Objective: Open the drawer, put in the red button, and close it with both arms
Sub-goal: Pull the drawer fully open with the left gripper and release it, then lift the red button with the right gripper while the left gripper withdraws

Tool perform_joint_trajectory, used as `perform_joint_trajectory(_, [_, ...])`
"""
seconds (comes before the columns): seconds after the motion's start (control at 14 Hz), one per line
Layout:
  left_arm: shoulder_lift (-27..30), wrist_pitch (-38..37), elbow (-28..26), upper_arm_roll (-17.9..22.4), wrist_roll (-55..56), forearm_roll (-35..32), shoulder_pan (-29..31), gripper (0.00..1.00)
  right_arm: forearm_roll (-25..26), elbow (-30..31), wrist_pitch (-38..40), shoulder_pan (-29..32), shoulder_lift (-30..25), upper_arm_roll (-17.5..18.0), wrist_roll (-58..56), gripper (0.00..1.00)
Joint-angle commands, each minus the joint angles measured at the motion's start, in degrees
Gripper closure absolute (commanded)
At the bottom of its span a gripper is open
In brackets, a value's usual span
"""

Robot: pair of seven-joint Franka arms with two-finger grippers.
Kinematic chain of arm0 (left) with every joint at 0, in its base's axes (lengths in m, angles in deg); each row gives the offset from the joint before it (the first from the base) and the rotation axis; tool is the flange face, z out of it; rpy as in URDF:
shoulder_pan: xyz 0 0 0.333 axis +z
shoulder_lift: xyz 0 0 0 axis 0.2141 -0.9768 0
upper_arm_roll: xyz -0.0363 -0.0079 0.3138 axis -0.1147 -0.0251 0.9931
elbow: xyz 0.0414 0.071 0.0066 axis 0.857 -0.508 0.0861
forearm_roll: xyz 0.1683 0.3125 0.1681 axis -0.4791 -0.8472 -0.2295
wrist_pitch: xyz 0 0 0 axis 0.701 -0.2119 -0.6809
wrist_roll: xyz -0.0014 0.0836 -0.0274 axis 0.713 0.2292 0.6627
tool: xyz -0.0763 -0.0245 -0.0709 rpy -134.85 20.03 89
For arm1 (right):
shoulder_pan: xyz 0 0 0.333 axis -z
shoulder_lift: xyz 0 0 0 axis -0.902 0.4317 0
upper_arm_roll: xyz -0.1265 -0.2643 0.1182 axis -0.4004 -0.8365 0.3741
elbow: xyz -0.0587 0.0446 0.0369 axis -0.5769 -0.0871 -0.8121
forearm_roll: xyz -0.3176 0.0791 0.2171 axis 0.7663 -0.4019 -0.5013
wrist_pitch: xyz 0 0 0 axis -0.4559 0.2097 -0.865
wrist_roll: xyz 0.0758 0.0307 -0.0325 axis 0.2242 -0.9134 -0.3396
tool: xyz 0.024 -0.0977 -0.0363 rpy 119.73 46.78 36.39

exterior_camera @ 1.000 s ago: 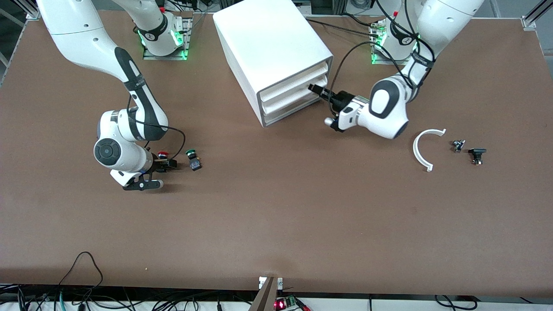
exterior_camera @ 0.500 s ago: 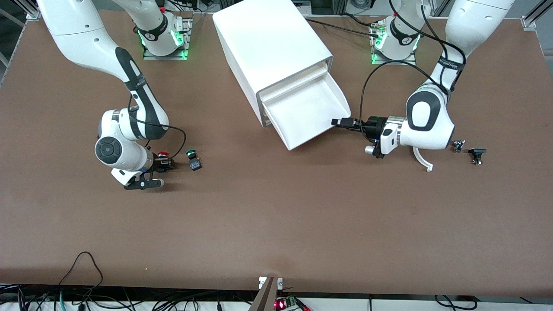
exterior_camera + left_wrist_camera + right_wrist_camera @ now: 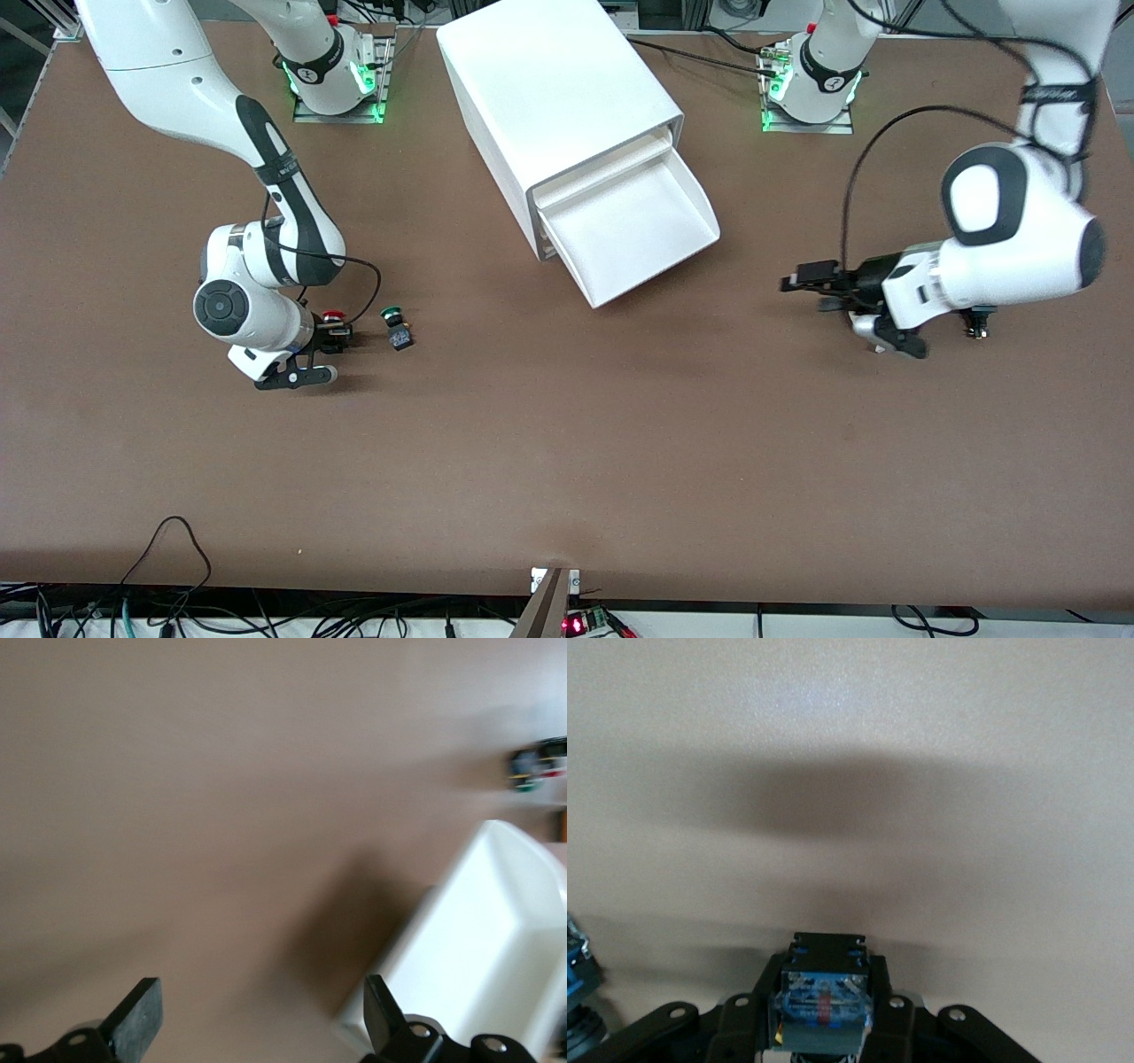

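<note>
The drawer (image 3: 633,232) stands pulled well out of the white cabinet (image 3: 554,97), its tray showing bare. The left end effector (image 3: 802,280) hangs over the brown bench (image 3: 567,461) toward the left arm's end, apart from the drawer's front — fingers (image 3: 137,1020) spread wide, holding nothing. The right end effector (image 3: 341,334) sits low at the right arm's end of the bench, clamped on the red button (image 3: 333,316). The green-capped button (image 3: 396,328) lies just beside it — nearer the cabinet's end.
</note>
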Motion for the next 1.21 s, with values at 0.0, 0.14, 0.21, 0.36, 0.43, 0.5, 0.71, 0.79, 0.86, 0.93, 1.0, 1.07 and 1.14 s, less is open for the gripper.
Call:
perform_joint_trajectory(0.0, [5.42, -4.25, 3.24, 0.89, 2.17, -14.06, -0.38, 0.0, -1.03, 1.18, 2.29, 0.44, -2.6, 0.39, -1.62, 0.7])
perform_joint_trajectory(0.14, [9.37, -8.9, 6.22, 1.24, 3.65, -23.99, -1.0, 0.0, -1.03, 1.0, 3.08, 0.44, -3.22, 0.47, -1.62, 0.72])
perform_joint_trajectory(0.21, [11.22, -11.1, 7.89, 1.24, 5.76, -28.65, -1.52, 0.0, -1.12, 0.83, 4.13, 0.44, -4.35, 0.74, -1.53, 0.74])
perform_joint_trajectory(0.36, [15.08, -15.06, 9.05, 1.24, 8.06, -34.74, -2.93, 0.0, -1.82, -1.0, 8.94, 0.44, -7.77, 1.96, -1.35, 0.75])
perform_joint_trajectory(0.43, [16.5, -15.51, 9.05, 1.68, 8.06, -35.28, -3.02, 0.0, -2.17, -2.58, 11.41, 0.44, -9.18, 2.06, -1.35, 0.75])
perform_joint_trajectory(0.5, [16.86, -15.52, 8.96, 3.6, 7.8, -35.29, -3.02, 0.0, -3.13, -5.04, 13.78, 0.44, -10.41, 2.75, -1.53, 0.75])
perform_joint_trajectory(0.71, [16.86, -17.79, 8.88, 4.5, 7.97, -34.94, -3.55, 0.0, -4.81, -14.17, 18.72, 0.17, -11.57, 5.73, -1.71, 0.75])
perform_joint_trajectory(0.79, [16.86, -18.5, 8.96, 4.58, 8.58, -34.59, -3.55, 0.0, -4.46, -17.68, 18.81, 0.0, -11.74, 7.66, -1.97, 0.75])
perform_joint_trajectory(0.86, [16.86, -18.51, 8.96, 4.67, 10.33, -33.19, -3.64, 0.0, -3.68, -21.11, 19.07, -0.96, -11.75, 8.64, -2.14, 0.75])
perform_joint_trajectory(0.93, [16.86, -18.51, 8.96, 4.85, 13.92, -31.27, -3.55, 0.0, -2.8, -23.41, 19.6, -2.54, -11.75, 8.82, -2.58, 0.75])
perform_joint_trajectory(1.0, [16.86, -18.42, 8.96, 4.85, 17.43, -30.38, -3.55, 0.0, -2.79, -24.65, 19.52, -3.68, -11.75, 9.61, -4.67, 0.75])
perform_joint_trajectory(1.07, [16.86, -18.33, 8.96, 4.85, 19.73, -30.19, -3.64, 0.0, -2.7, -25.7, 19.17, -4.13, -11.75, 11.7, -8.26, 0.75])
perform_joint_trajectory(1.14, [16.95, -18.33, 8.96, 4.85, 20.62, -29.84, -3.64, 0.0, -2.62, -27.02, 19.17, -4.66, -11.75, 13.55, -11.25, 0.75])
